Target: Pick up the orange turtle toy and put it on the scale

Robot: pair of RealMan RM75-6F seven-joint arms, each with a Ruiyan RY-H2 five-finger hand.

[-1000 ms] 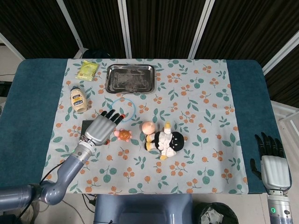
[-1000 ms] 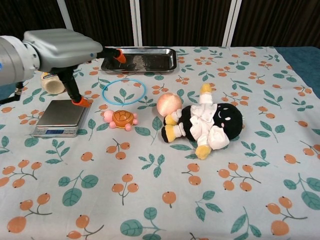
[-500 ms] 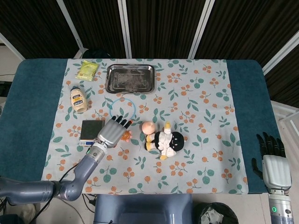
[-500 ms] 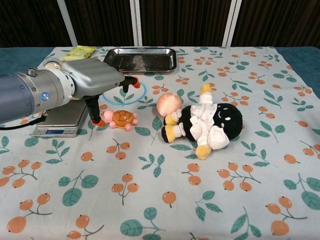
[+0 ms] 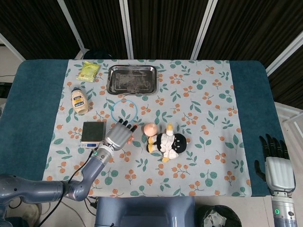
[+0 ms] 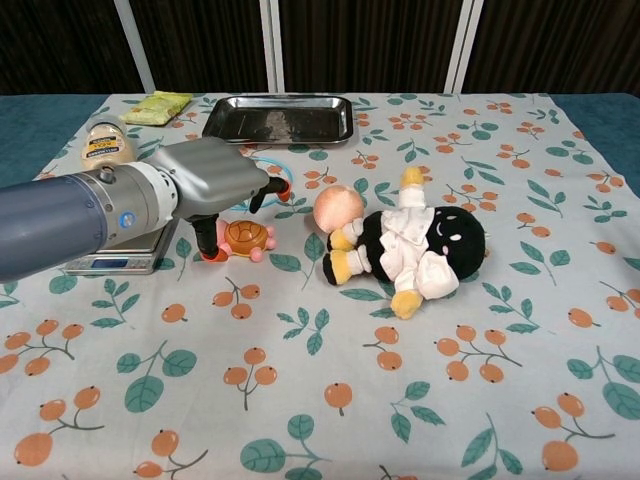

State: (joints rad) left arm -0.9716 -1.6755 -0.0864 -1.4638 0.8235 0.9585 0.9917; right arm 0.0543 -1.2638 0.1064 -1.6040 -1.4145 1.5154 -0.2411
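The orange turtle toy (image 6: 246,238), with pink head and feet, lies on the flowered cloth between the scale and the plush doll. My left hand (image 6: 212,178) hovers over it with fingers spread; the thumb (image 6: 211,248) reaches down beside the turtle's head, and the other fingers arch over its far side. Nothing is held. In the head view the left hand (image 5: 119,134) covers almost all of the turtle. The grey scale (image 5: 93,133) sits just left of the hand, and the arm mostly hides the scale (image 6: 148,258) in the chest view. My right hand (image 5: 276,163) hangs open off the table's right edge.
A black-and-white plush doll (image 6: 412,245) and a peach (image 6: 338,207) lie right of the turtle. A blue ring (image 5: 125,109) lies behind the hand. A metal tray (image 5: 132,79), a mayonnaise bottle (image 5: 80,100) and a green packet (image 5: 88,71) stand further back.
My left hand has moved right from above the scale and come down over the turtle, its thumb now beside the toy's head. The turtle and the right hand have not moved.
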